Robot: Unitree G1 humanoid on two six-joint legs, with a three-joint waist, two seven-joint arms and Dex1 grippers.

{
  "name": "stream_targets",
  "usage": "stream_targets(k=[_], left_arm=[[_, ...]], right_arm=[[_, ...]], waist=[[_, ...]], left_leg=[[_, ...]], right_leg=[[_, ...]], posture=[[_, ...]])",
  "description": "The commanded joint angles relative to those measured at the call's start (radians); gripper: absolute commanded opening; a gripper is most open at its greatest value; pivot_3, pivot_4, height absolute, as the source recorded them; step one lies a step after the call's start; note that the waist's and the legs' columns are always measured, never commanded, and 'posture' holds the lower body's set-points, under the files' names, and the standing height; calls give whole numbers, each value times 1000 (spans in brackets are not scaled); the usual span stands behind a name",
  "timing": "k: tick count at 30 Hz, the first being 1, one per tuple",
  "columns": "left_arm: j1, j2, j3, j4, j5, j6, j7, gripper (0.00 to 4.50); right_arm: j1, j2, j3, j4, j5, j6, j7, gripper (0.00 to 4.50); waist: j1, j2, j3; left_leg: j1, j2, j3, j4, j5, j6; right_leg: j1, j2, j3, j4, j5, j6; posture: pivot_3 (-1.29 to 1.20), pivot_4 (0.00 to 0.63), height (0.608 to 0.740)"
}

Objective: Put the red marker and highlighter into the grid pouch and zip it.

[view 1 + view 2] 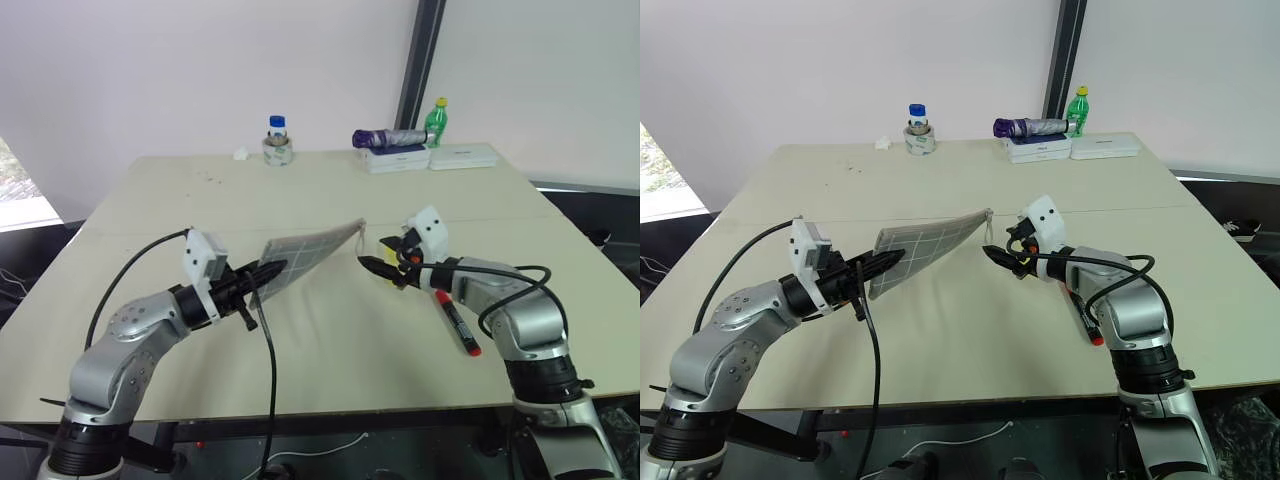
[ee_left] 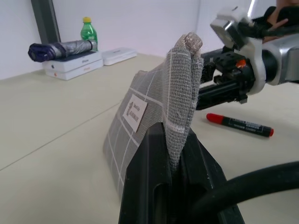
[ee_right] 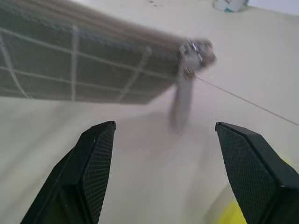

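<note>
Holding the grid pouch (image 1: 305, 249) aloft, clamped in the left gripper (image 1: 262, 273); right gripper (image 3: 163, 154) gaping beside its zipper end. Risking pouch swinging loose; red marker (image 1: 457, 322), highlighter (image 1: 388, 245) lying on table.

The grid pouch (image 1: 305, 252) is grey with white grid lines and a white label. The red marker (image 1: 457, 320) has a black body. The counter (image 1: 300, 200) is pale beige.

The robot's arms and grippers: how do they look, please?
Both arms have rounded silver-grey segments with black joints. Each wrist carries a white boxy camera block. The left gripper and the right gripper each have two black pointed fingers with finely textured pads. Black cables loop along both arms.
</note>
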Motion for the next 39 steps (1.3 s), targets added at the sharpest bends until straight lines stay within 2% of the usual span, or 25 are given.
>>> stream_targets(k=[1,10,20,23,28,29,32,39], left_arm=[[-16,13,55,-35,-92,48,-7,0],[31,35,84,-43,-213,149,-15,0],[38,37,83,-51,-233,163,-18,0],[35,40,82,-52,-242,169,-21,0],[31,44,81,-48,-244,168,-22,0],[31,44,81,-47,-242,167,-22,0],[31,39,71,-40,-210,146,-14,0],[21,-13,-8,8,-20,23,28,0]], right_arm=[[-40,6,-44,8,18,-26,-28,3530],[-61,39,-76,38,76,-24,-43,3530],[-51,36,-51,42,95,-19,-36,3530],[-49,41,-46,47,97,-20,-36,2737],[-45,46,-44,51,104,-16,-37,194],[-43,46,-44,49,105,-17,-35,32],[-34,36,-35,13,113,-16,-17,32],[2,-19,58,-146,114,-5,62,32]], waist=[[0,0,0],[-2,0,0],[2,0,0],[2,0,0],[2,0,0],[2,0,0],[2,0,0],[5,0,0]], left_leg=[[0,0,0,0,0,0],[0,0,0,0,0,0],[0,0,0,0,0,0],[0,0,0,0,0,0],[0,0,0,0,0,0],[0,0,0,0,0,0],[0,0,0,0,0,0],[0,0,1,-1,0,0]], right_leg=[[0,0,0,0,0,0],[0,0,0,0,0,-1],[0,0,0,0,0,-1],[0,0,0,0,0,-1],[0,0,1,0,-1,-1],[0,0,1,0,-1,-1],[0,0,1,-1,-1,-1],[0,0,0,-1,-1,-1]], posture=[[0,150,736],[0,150,736],[0,150,736],[0,150,736],[0,150,736],[0,150,736],[0,150,736],[0,150,736]])
